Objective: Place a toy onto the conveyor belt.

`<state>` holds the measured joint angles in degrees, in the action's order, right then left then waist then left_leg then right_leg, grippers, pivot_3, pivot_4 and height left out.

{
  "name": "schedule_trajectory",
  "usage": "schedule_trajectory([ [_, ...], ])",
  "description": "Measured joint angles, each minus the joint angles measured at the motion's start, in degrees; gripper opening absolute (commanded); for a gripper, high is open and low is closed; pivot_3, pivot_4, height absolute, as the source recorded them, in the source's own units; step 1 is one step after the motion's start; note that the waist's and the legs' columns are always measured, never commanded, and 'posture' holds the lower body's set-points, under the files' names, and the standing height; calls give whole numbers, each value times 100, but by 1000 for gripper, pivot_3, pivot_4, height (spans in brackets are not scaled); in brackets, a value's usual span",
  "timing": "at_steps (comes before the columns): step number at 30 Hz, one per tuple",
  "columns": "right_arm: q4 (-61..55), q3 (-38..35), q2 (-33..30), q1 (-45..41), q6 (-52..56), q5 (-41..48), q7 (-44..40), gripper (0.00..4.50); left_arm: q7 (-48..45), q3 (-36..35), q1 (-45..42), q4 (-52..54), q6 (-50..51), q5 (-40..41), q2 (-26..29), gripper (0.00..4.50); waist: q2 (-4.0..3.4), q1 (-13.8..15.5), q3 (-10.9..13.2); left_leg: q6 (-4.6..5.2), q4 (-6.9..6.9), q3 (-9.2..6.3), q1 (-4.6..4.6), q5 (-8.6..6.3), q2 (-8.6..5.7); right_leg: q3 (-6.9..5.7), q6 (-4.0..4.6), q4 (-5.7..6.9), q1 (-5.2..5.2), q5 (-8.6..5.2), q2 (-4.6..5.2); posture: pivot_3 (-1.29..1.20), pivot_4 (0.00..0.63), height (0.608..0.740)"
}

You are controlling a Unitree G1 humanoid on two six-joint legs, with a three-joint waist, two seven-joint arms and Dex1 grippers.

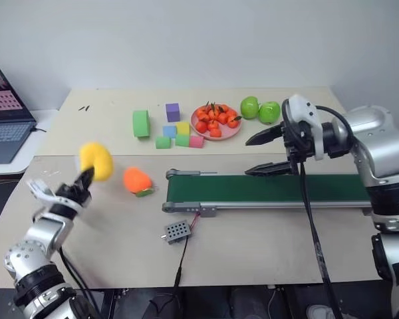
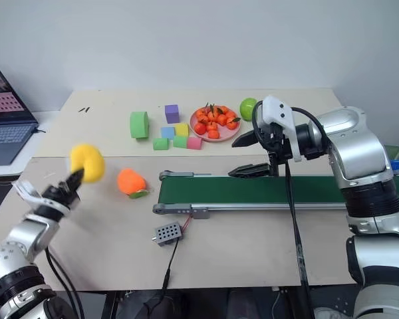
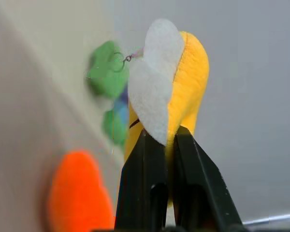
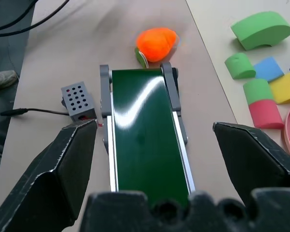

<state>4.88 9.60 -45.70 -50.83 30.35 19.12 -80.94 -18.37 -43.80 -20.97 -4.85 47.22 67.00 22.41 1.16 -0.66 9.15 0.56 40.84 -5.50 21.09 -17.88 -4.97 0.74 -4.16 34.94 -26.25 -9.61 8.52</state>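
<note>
The left gripper pinches the yellow toy tight, up over the table's left edge. The belt lies off to its right, probably nearer the open right gripper.

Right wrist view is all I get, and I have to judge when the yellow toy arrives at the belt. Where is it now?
Observer: The yellow toy is up off the table, pinched in the shut left gripper, to the left of the conveyor belt.
Operator: Anything between it and the belt?
Observer: The orange fruit toy lies on the table between them, just off the belt's left end.
Operator: Does my gripper block the belt?
Observer: The right gripper hangs open above the belt's middle, with nothing between its fingers.
Operator: What is the grip on the toy like?
Observer: In the left wrist view the fingertips clamp the toy's lower edge, and most of it sticks out beyond them.
</note>
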Motion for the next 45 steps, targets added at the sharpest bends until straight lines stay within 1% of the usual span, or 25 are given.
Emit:
schedule_trajectory([
  [1,24,13,28,0,-9,-7,2,4500,-117,310,-98,323,-190,-302,174,29,1,6,0,0,0,-1,2,0,-5,-2,0,0,1,0,0,0,150,740],
  [3,31,32,56,0,-36,-24,2,4500,-396,1254,-229,770,-733,-1327,789,29,1,1,1,0,-3,1,2,0,-9,-1,0,-1,1,1,-1,0,150,740],
  [6,55,32,60,0,-72,-40,2,4500,-910,2294,-459,1017,-1412,-2537,1450,29,1,-6,1,1,-4,2,1,0,-8,-1,0,-3,0,0,-3,0,150,740],
  [8,82,32,63,0,-116,-45,4,4500,-1226,2949,-552,1117,-1854,-3255,1785,29,0,-25,1,2,-6,3,1,-1,-7,-1,0,-4,-1,0,-4,0,150,740],
  [10,99,32,64,0,-151,-54,8,4500,-1497,3734,-584,1148,-2609,-4328,2242,29,-1,-51,2,2,-11,9,0,-1,-5,1,0,-4,-4,0,-7,0,150,740],
  [13,110,23,63,10,-156,-58,43,4500,-1710,4527,-706,996,-3854,-5714,2550,29,-2,-43,3,3,-12,10,1,-1,-5,1,0,-6,-6,0,-7,0,150,740],
  [14,107,23,65,11,-156,-58,66,4500,-1749,4665,-756,955,-4084,-5947,2556,29,-2,-34,3,3,-11,9,2,-1,-5,1,0,-8,-6,0,-7,0,150,740],
  [18,7,7,59,115,-155,-42,148,4500,-1928,5057,-883,722,-4446,-6434,2404,29,-2,-14,3,7,-11,8,3,-2,-5,-2,0,-1,-6,0,-7,0,150,740],
  [21,-12,4,24,249,-154,-40,221,4500,-1923,5319,-886,520,-4985,-6956,2284,29,0,-18,5,8,-10,9,6,-3,-6,-2,-1,-1,-7,1,-7,0,150,740],
  [23,-53,-18,-13,292,-146,-36,242,4500,-1814,5542,-917,471,-5618,-7518,2305,29,0,-17,6,9,-10,9,7,-3,-6,-2,-1,-3,-8,1,-6,0,150,740],
  [24,-125,-50,-36,315,-137,-26,271,4500,-1667,5697,-974,417,-6134,-8004,2328,29,-1,-15,6,8,-11,9,7,-3,-6,-2,-1,-4,-7,1,-6,0,150,740],
  [27,-229,-143,-98,399,-119,9,347,4500,-1373,5826,-971,389,-6795,-8541,2288,29,0,-9,6,9,-10,9,7,-3,-6,-2,-1,-3,-6,1,-6,0,150,740],
  [32,-377,-171,-132,525,-20,18,444,4500,-866,5975,-829,339,-7556,-9220,1984,29,-1,-15,6,10,-8,11,6,-3,-6,-1,-1,0,-7,1,-6,0,150,740],
  [38,-449,-254,-212,637,27,21,548,4500,-520,6067,-587,-29,-8215,-9596,1893,29,-1,-8,6,11,-6,11,5,-4,-6,-1,-2,-1,-6,1,-6,0,150,740],
  [45,-558,-329,-228,665,83,29,610,4500,-511,6115,-517,-433,-8648,-9630,1882,29,-1,-7,6,11,-4,11,5,-4,-6,-1,-2,0,-6,1,-6,0,150,740],
])
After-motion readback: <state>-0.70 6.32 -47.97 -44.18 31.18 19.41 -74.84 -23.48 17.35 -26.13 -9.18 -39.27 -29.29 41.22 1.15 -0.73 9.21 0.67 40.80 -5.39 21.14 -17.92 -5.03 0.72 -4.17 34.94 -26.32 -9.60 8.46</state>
